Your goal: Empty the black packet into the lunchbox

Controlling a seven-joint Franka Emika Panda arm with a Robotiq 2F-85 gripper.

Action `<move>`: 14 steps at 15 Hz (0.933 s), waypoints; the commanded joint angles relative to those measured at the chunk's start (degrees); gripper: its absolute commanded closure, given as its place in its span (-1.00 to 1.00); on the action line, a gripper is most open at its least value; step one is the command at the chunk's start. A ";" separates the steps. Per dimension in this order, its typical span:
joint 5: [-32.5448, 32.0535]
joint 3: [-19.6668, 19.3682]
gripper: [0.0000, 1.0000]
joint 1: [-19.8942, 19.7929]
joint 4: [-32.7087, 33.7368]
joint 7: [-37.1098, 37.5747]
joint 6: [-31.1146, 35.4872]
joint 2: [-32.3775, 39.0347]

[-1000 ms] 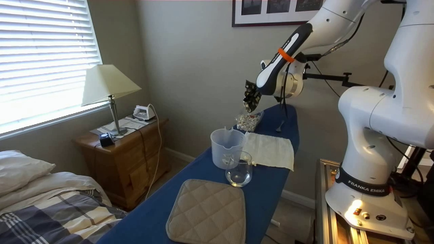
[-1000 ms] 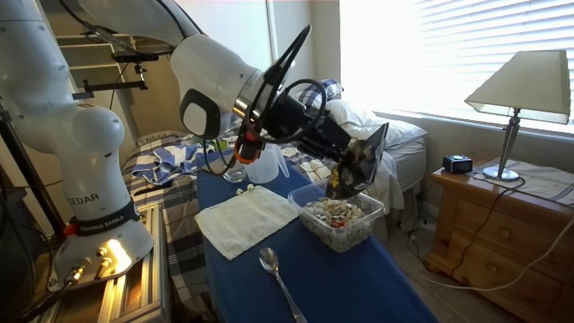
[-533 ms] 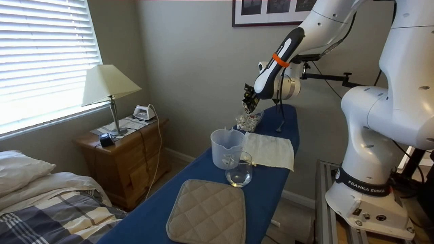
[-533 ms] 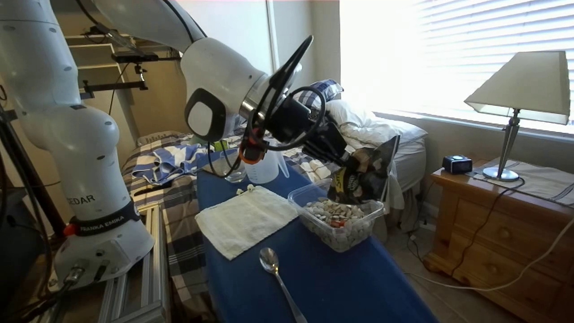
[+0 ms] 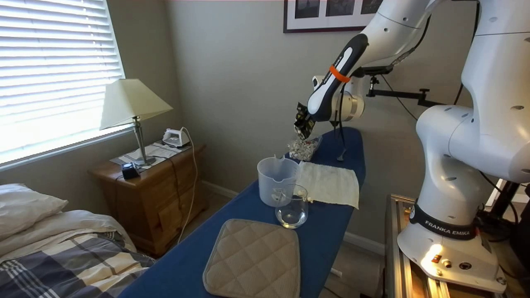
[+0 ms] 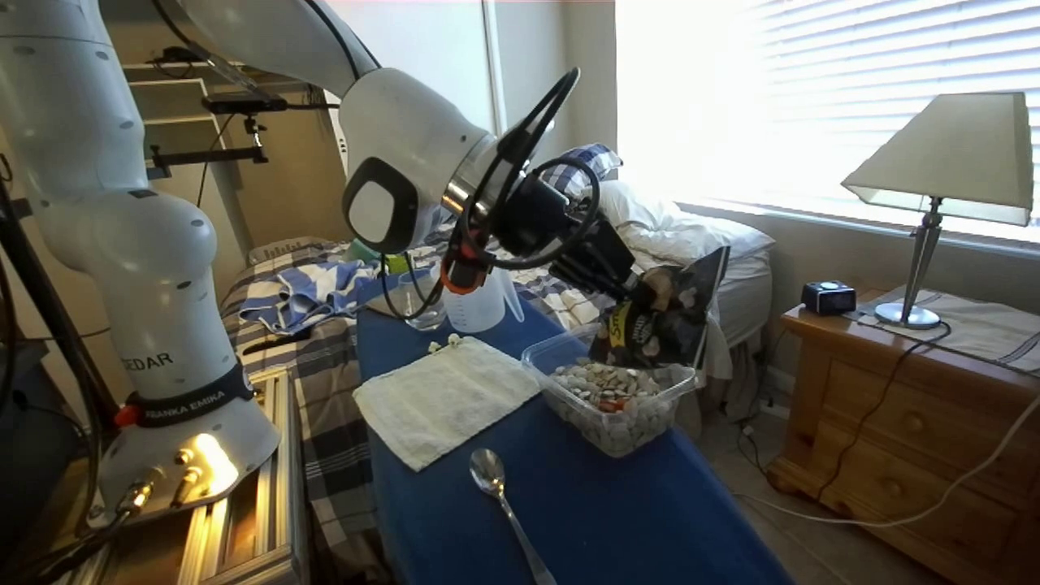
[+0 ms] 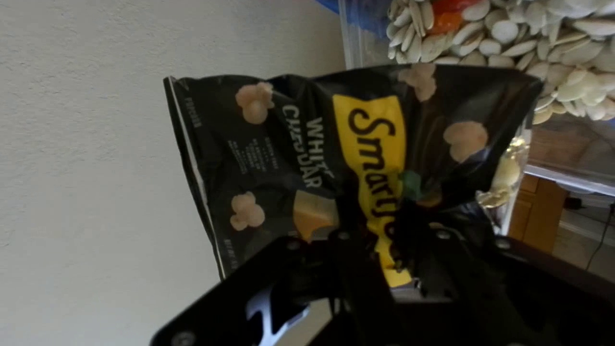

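Observation:
The black packet has a yellow label and popcorn pictures. My gripper is shut on it and holds it tilted, just above the far side of the lunchbox. The lunchbox is a low clear box holding many pale pieces and a few red-orange ones. In an exterior view the packet hangs over the box, with pale bits at its lower end. In the wrist view the fingers pinch the packet, and a gold lining shows at its right end, beside the box wall.
A translucent jug and a drinking glass stand beside a pale cloth on the blue ironing board. A spoon lies near the box. A quilted pad lies farther along the board. The wall is close behind the box.
My gripper has moved slightly lower and outward with the packet, which has turned so that more of its yellow label faces an exterior view. The box and other objects have not moved.

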 commanded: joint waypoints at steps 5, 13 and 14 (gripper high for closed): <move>2.04 0.73 1.00 0.76 1.04 0.46 -0.34 1.46; 5.88 1.71 0.99 2.01 1.96 0.06 -1.45 1.82; 8.83 2.08 0.99 2.62 2.47 -0.06 -1.99 2.61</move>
